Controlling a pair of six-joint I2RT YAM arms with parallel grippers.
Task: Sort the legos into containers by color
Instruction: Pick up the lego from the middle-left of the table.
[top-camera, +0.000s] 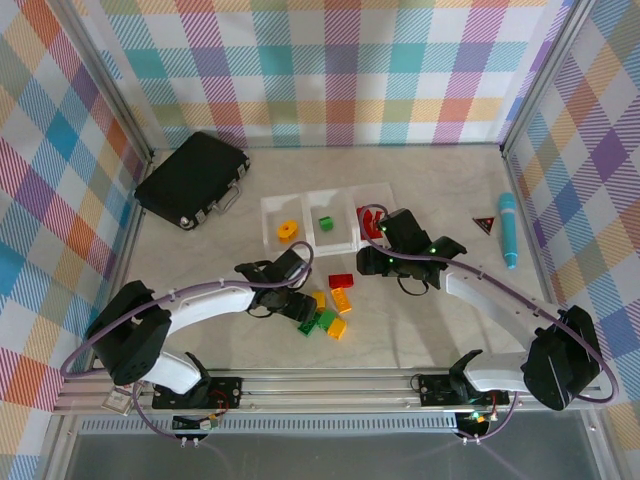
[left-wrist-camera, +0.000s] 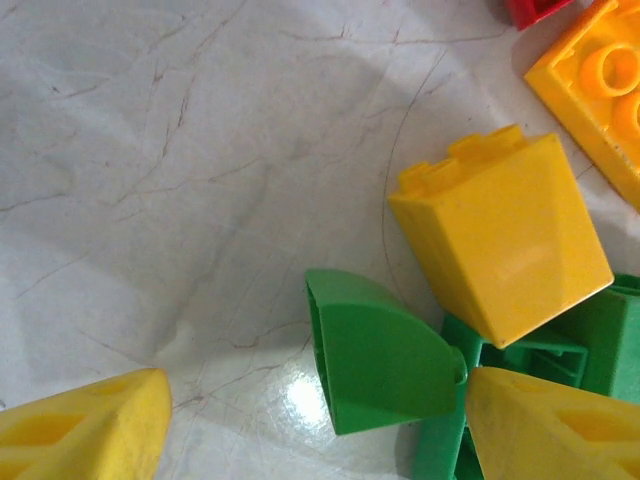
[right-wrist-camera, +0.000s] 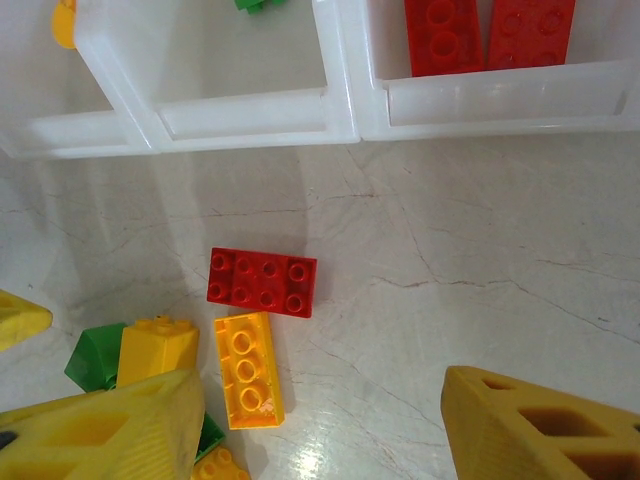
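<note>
**Both grippers poised over the last of the heap.** We see the left gripper (left-wrist-camera: 315, 438) spread open and empty, low over the loose legos (top-camera: 326, 308). A green curved brick (left-wrist-camera: 375, 350) lies between its fingers (left-wrist-camera: 85, 430), close against the right one and well apart from the left. A yellow sloped brick (left-wrist-camera: 500, 240) sits just beyond that right finger, touching the green piece and resting across a second green brick (left-wrist-camera: 600, 330).

The right gripper (right-wrist-camera: 320, 430) is likewise spread and holds nothing. A red brick (right-wrist-camera: 262, 281) lies ahead of its fingers, nearer the left one, touching a yellow flat brick (right-wrist-camera: 248, 368). The containers (right-wrist-camera: 240, 115) stand farther ahead, with red pieces already in the bin ahead of the right finger.

We judge the crowding to be the danger. If the left fingers close, they could shove the green curved brick into its yellow neighbour, or pinch both and carry two colours to one bin. Its rounded face might also slip free. The right fingers risk nudging the yellow flat brick while taking the red one. Both arms work the same small heap, so a clash between them seems possible.
</note>
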